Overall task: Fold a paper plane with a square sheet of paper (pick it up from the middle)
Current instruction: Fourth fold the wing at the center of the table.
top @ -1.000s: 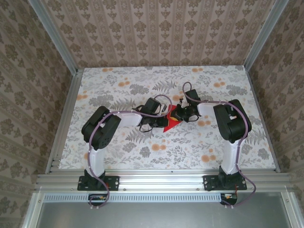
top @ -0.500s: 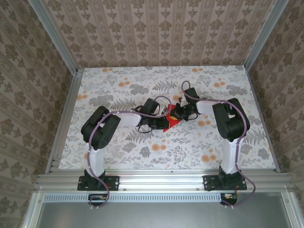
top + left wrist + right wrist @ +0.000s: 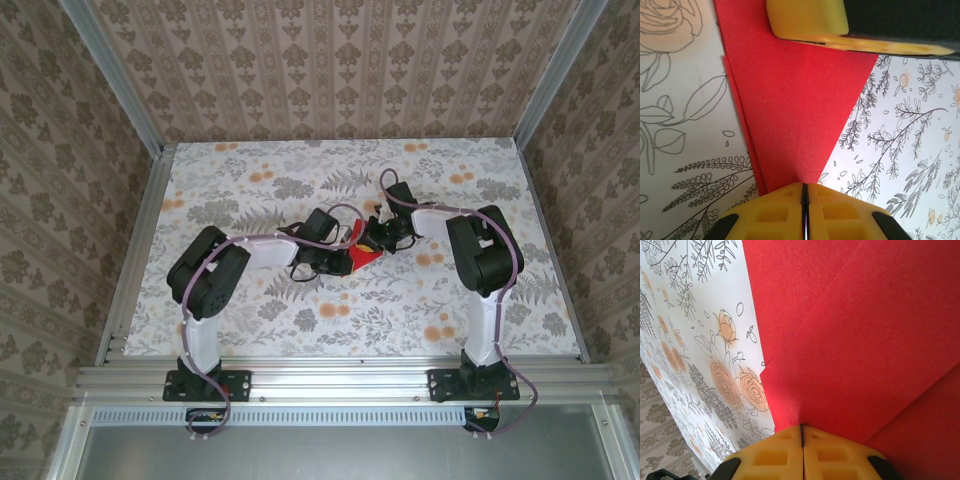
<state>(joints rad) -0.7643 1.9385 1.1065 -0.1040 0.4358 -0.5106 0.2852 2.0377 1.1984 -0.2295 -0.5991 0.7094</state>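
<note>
The left gripper (image 3: 804, 194) had its yellow jaws pressed together on the pointed corner of the folded square sheet of paper (image 3: 790, 115). The right gripper (image 3: 801, 436) was likewise clamped tight on another edge of the red sheet, which sat at the middle of the flower-patterned table (image 3: 250, 180) between the two arms. From overhead, wrists and cables covered most of the sheet and left a small red wedge, while the wrist cameras, each cutting the paper off at the frame's border, brought out layered edges and a diagonal crease too fine for the distant shot.
</note>
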